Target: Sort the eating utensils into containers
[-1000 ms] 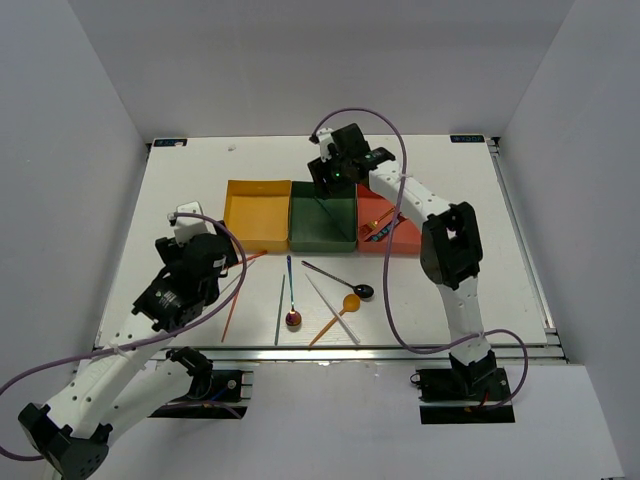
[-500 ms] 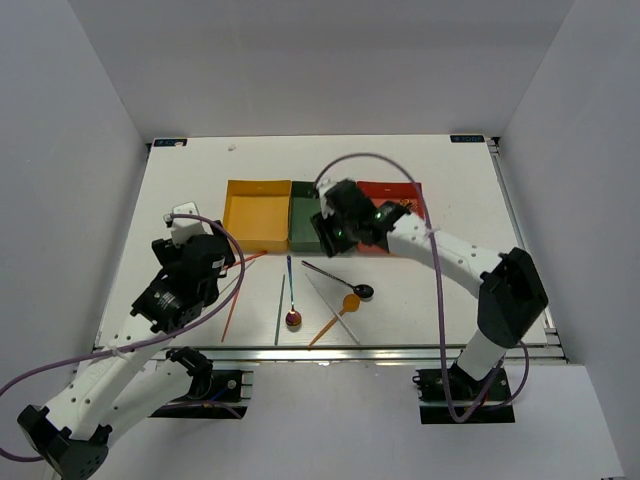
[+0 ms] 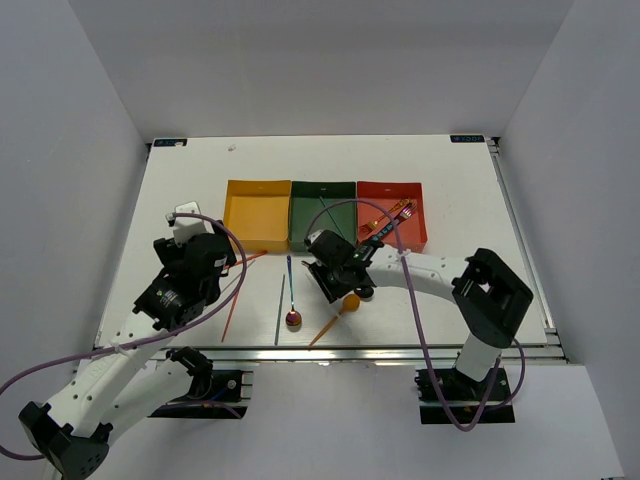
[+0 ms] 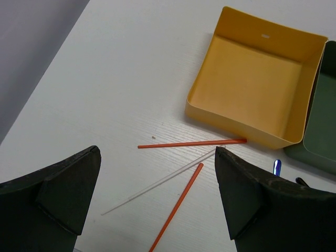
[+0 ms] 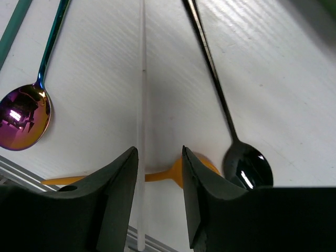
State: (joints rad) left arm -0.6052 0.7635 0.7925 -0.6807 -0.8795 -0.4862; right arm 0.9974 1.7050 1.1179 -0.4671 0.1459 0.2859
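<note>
Right end effector [image 5: 159, 178] back from green tray [image 3: 305, 215], parted and empty, now over white chopstick [image 5: 142, 105] on worktop [image 3: 180, 200]: next pick.

The right gripper [image 5: 157, 157] is no longer over the green tray [image 3: 305, 205]; it now hangs low, the white chopstick [image 5: 142, 94] between its parted fingers.

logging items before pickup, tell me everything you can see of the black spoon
The black spoon is glossy, maybe coated metal, all one colour. A slim straight handle runs to a small oval bowl that faces up and shows bright reflections. It lies flat on the white table, beside the white chopstick, its bowl close by the orange spoon; contact there is unclear. It sits outside the open fingers of the right end effector, ungripped.
</note>
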